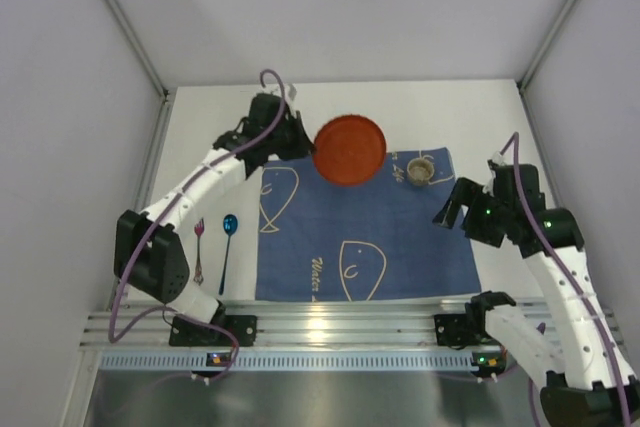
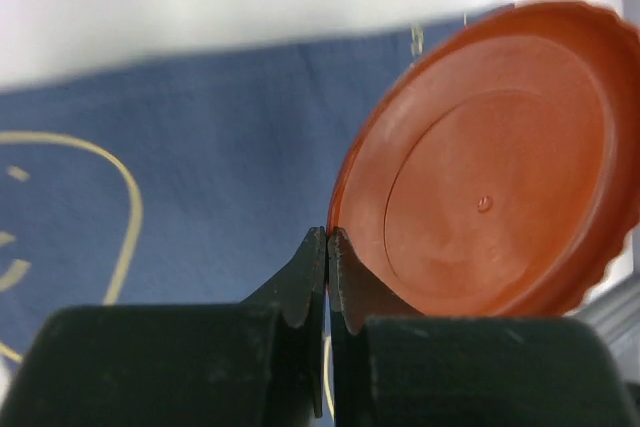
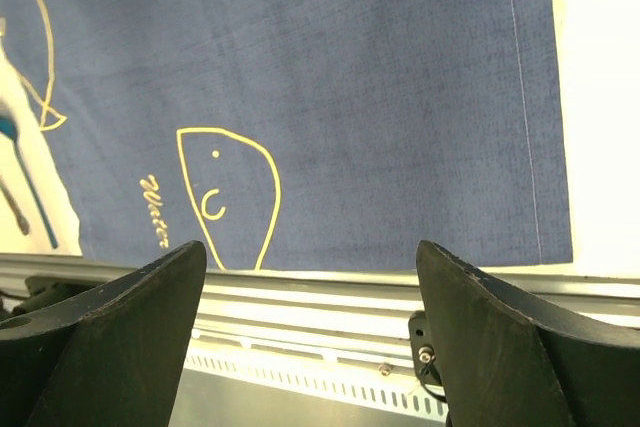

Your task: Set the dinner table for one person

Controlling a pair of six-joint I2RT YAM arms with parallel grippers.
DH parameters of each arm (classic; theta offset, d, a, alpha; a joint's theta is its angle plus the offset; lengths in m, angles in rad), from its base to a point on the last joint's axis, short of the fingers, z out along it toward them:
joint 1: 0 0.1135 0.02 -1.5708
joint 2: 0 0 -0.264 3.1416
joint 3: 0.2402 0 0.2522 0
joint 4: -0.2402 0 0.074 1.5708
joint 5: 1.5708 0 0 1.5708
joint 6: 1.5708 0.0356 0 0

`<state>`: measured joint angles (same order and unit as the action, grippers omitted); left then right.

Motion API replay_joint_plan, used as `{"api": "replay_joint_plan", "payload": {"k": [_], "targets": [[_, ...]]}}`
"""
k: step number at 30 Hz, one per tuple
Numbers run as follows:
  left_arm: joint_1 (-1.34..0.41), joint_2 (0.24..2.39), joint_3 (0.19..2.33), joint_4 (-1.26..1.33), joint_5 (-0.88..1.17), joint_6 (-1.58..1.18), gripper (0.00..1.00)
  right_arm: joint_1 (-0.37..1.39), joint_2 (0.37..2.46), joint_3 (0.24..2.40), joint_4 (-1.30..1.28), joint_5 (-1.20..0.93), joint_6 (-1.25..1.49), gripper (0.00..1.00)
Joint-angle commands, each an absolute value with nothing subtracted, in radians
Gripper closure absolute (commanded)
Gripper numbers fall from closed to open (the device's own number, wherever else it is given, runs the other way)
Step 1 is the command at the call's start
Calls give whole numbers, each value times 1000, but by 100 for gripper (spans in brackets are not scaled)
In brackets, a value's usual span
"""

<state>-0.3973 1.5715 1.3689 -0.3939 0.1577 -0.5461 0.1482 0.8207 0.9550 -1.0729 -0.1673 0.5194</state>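
Clamped the left claw (image 2: pixel 327 237) on the rim of the orange plate (image 2: pixel 490 197), jaws all but meeting. Held the plate tilted above the far edge of the blue placemat (image 1: pixel 400 237), just left of a small cup (image 1: pixel 420 170). Hung the right claw (image 3: pixel 310 247) wide open, gripping nothing, over the placemat's right side. Saw the white surface (image 1: pixel 480 117) lying under everything, with a fork (image 1: pixel 199 247) and blue spoon (image 1: pixel 228 237) side by side on it, left of the placemat.
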Motion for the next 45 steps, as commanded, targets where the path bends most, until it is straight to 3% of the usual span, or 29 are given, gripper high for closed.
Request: {"api": "replay_joint_plan", "payload": {"k": [1, 8, 16, 17, 18, 20, 23, 28, 30, 35, 45], "targets": [[-483, 1530, 1240, -421, 100, -615, 100, 152, 712, 948, -1166, -176, 546, 13], [-685, 1482, 1051, -345, -23, -703, 100, 152, 540, 878, -1272, -206, 565, 11], [-796, 1597, 1055, -340, -110, -765, 100, 153, 457, 836, -1328, -232, 546, 11], [-795, 1601, 1054, -347, -120, -765, 95, 152, 454, 839, -1331, -232, 545, 11], [-796, 1598, 1052, -363, -129, -764, 83, 152, 453, 847, -1335, -235, 542, 11], [-796, 1585, 1049, -388, -169, -762, 49, 152, 451, 854, -1342, -233, 538, 11], [-796, 1494, 1046, -425, -212, -762, 16, 152, 445, 868, -1361, -224, 525, 11], [-784, 1330, 1086, -727, -409, -845, 15, 152, 417, 865, -1376, -236, 523, 11], [-669, 1220, 1053, -829, -454, -926, 23, 152, 405, 856, -1374, -238, 529, 10], [-292, 987, 841, -888, -351, -858, 26, 152, 405, 804, -1336, -259, 535, 10], [-71, 1150, 753, -822, -95, -867, 32, 152, 506, 807, -1232, -275, 523, 10]]}}
